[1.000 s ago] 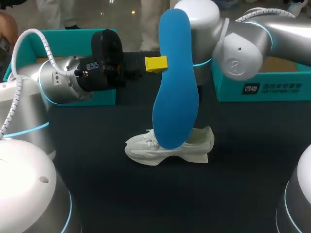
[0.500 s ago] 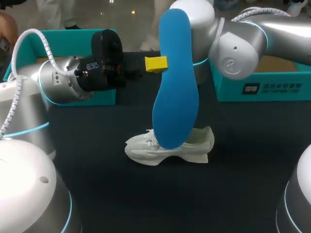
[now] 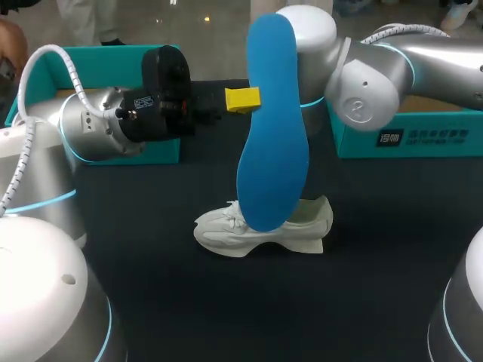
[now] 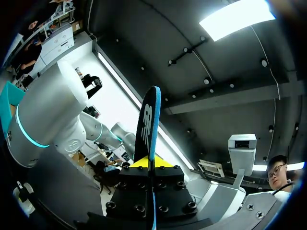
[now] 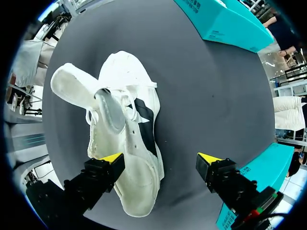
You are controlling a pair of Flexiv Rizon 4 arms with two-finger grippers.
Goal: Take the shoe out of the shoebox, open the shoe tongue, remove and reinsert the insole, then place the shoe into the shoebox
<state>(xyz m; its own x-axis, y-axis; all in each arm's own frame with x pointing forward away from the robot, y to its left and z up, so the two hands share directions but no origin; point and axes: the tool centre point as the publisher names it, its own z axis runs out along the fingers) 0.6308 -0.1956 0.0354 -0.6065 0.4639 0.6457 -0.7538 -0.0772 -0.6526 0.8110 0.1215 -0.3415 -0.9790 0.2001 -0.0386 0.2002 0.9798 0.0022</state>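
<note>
A dark table (image 3: 226,302) is carrying three things. A white shoe (image 3: 264,230) is standing on its sole near the middle, with its toe pointing toward the robot's left and its heel toward the right. A teal box (image 3: 106,68) is sitting at the far left, and a second teal box (image 3: 423,136) is sitting at the far right. Both are lying well apart from the shoe. In the right wrist view the shoe's tongue is standing pulled up, and bare table is showing all around the shoe.
</note>
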